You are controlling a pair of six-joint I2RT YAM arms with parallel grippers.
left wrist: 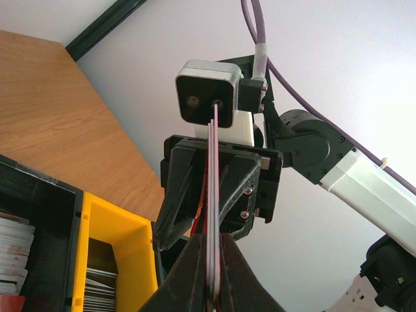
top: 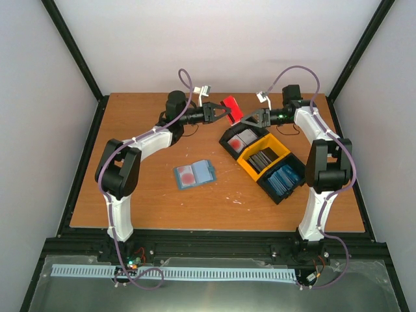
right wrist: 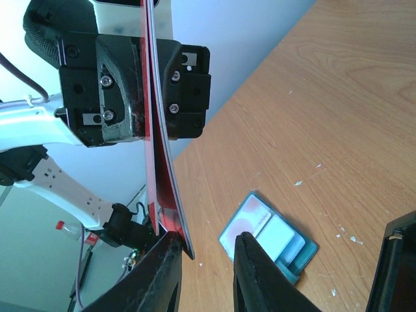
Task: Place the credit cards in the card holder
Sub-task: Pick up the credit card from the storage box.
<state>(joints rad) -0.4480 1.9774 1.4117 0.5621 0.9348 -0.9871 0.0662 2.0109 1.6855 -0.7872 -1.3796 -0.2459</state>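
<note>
Tray (top: 244, 162): three compartments, on the right side of the table (top: 149, 201).
- far black compartment: pale grey cards (top: 242, 138), with a red patch on the top one.
- middle yellow compartment: dark cards (top: 263, 158).
- near black compartment: blue cards (top: 284, 179).

Card holder (top: 195, 174): lies open and flat on the table, left of the tray and well apart from it. One pocket shows a reddish round patch and the other is pale blue. I cannot tell whether a card sits inside.

Red credit cards (top: 232, 109): held in the air above the far end of the table, between the two arms and clear of the tray and card holder. They are seen edge-on from both wrists. More than one thin edge shows, but the count is unclear.

Left tool (top: 220, 114): closed tight on one end of the red credit cards.

Right tool (top: 255, 119): jaws apart, facing the left tool. The free end of the cards reaches in between its fingers. It lies against or just beside one finger (right wrist: 162, 273), with a clear gap to the other. Contact cannot be confirmed.

Hard to make out:
- Left wrist view: its own fingers are partly cut off by the bottom edge. Two tray compartments show cropped, and only a sliver of the third.
- Right wrist view: the card holder is partly behind a finger, and only a black corner of the tray shows at the right edge.
</note>
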